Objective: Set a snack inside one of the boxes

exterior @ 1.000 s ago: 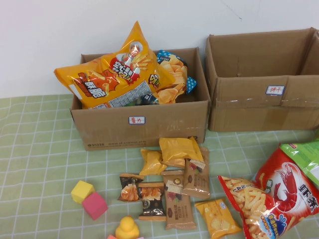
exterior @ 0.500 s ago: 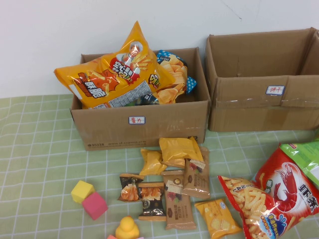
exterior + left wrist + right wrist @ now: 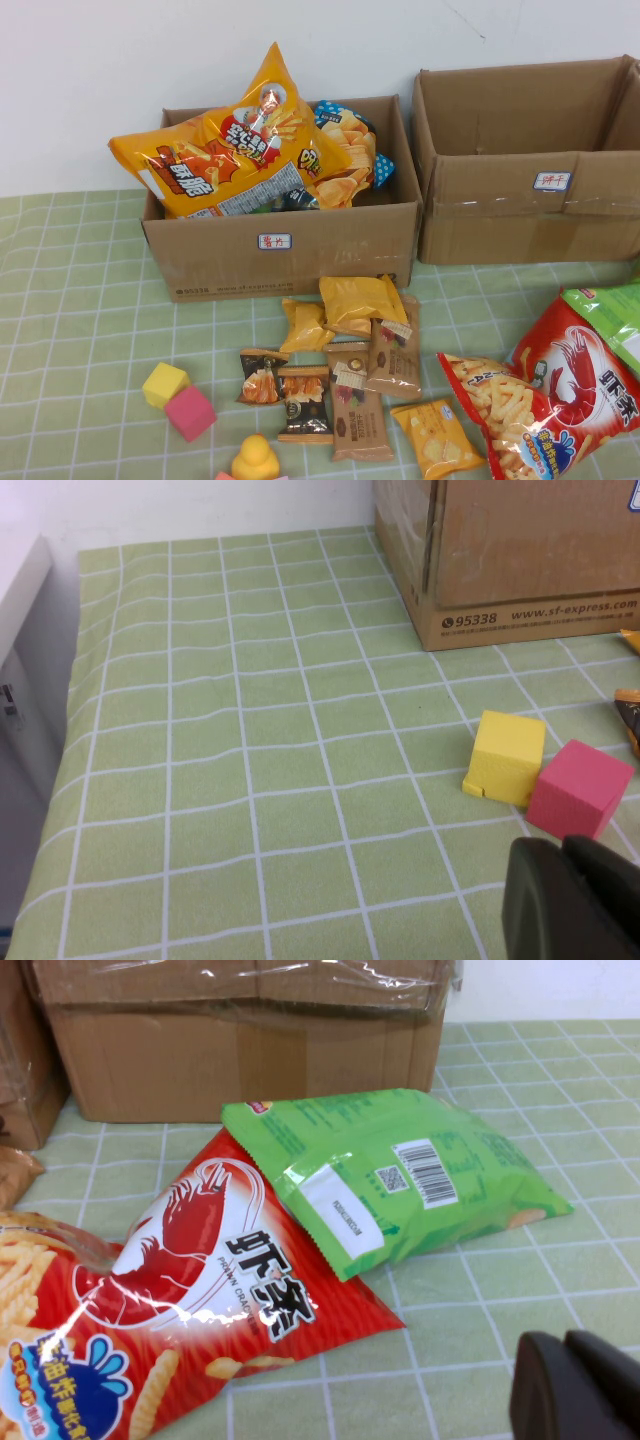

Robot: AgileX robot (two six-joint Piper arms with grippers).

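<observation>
Two brown cardboard boxes stand at the back of the table. The left box point(image 3: 290, 250) is heaped with orange chip bags point(image 3: 235, 150). The right box point(image 3: 530, 215) shows no contents from here. Small snack packets point(image 3: 345, 370) lie in front of the left box, and a red shrimp-cracker bag point(image 3: 565, 395) and a green bag point(image 3: 400, 1175) lie at the front right. My left gripper point(image 3: 565, 865) is shut and empty, high above the cloth. My right gripper point(image 3: 570, 1355) is shut and empty, short of the green bag. Neither arm shows in the high view.
A yellow block point(image 3: 164, 384), a pink block point(image 3: 190, 413) and a yellow toy duck point(image 3: 256, 460) sit at the front left. The green checked cloth point(image 3: 80, 300) covers the table, whose left edge point(image 3: 60, 770) drops off beside a white wall.
</observation>
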